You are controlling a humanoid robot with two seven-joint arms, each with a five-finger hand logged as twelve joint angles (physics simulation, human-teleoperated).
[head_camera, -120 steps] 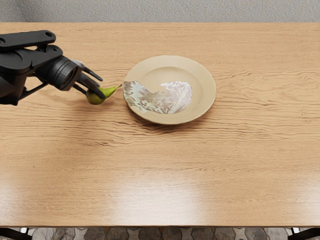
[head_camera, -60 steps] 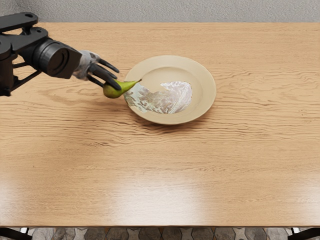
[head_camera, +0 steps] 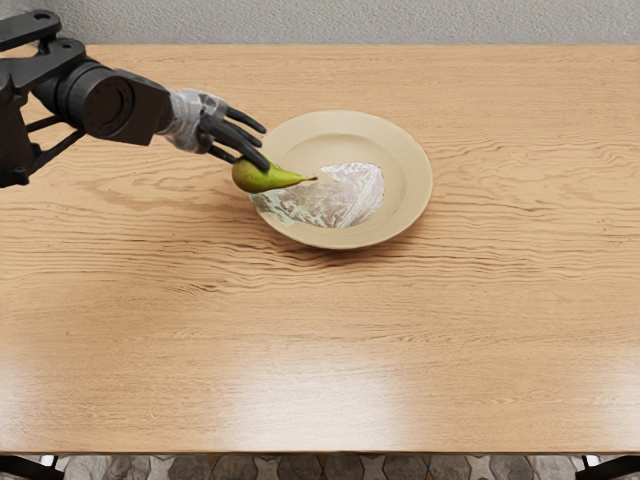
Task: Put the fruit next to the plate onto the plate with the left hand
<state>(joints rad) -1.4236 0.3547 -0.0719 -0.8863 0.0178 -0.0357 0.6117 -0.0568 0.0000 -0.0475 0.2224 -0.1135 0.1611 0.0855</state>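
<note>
While reaching in from the left edge of the surface (head_camera: 300, 330), held the pear (head_camera: 265, 178) by its fat end in the curled fingers of the left robot hand (head_camera: 218, 128), just over the left rim of the plate (head_camera: 405, 150). Had the fruit lying right of and below the palm, long axis nearly level and parallel to the far edge, stem aimed at the plate's middle. Needed, at a guess, only a short carry toward the right edge before letting go, with open surface all round; no right arm seen.
</note>
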